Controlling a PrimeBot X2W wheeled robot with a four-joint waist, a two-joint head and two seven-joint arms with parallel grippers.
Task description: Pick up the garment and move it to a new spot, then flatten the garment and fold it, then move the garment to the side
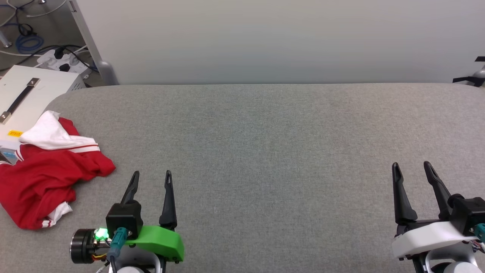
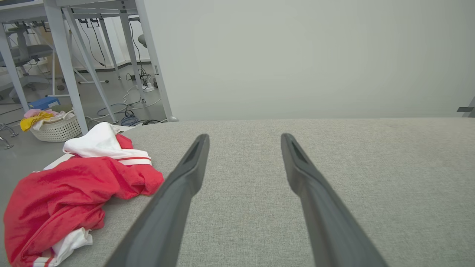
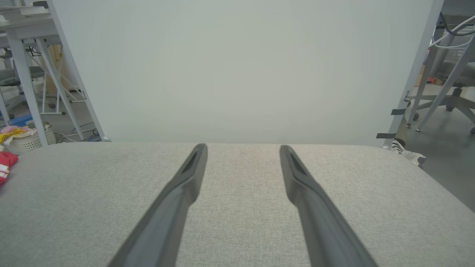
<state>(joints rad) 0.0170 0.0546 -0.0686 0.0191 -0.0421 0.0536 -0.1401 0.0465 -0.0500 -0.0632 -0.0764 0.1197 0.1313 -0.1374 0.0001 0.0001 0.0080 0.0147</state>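
Note:
The garment point(image 1: 45, 178) is a red T-shirt with white, stripe-edged sleeves, lying crumpled at the left edge of the grey cloth-covered table point(image 1: 265, 144). It shows again in the left wrist view as the garment point(image 2: 66, 193), left of the fingers, and a red scrap of the garment point(image 3: 5, 165) sits at the far left of the right wrist view. My left gripper point(image 1: 151, 178) stands open just right of the shirt, apart from it and holding nothing. Far to the right, my right gripper point(image 1: 412, 169) is open and empty over bare table.
A white panel point(image 1: 265, 38) stands behind the table's far edge. Left of the table sit a white box with a handle point(image 1: 22, 94), a power strip and cables point(image 1: 60, 60). A laundry basket point(image 2: 55, 126) and table legs stand on the floor at left.

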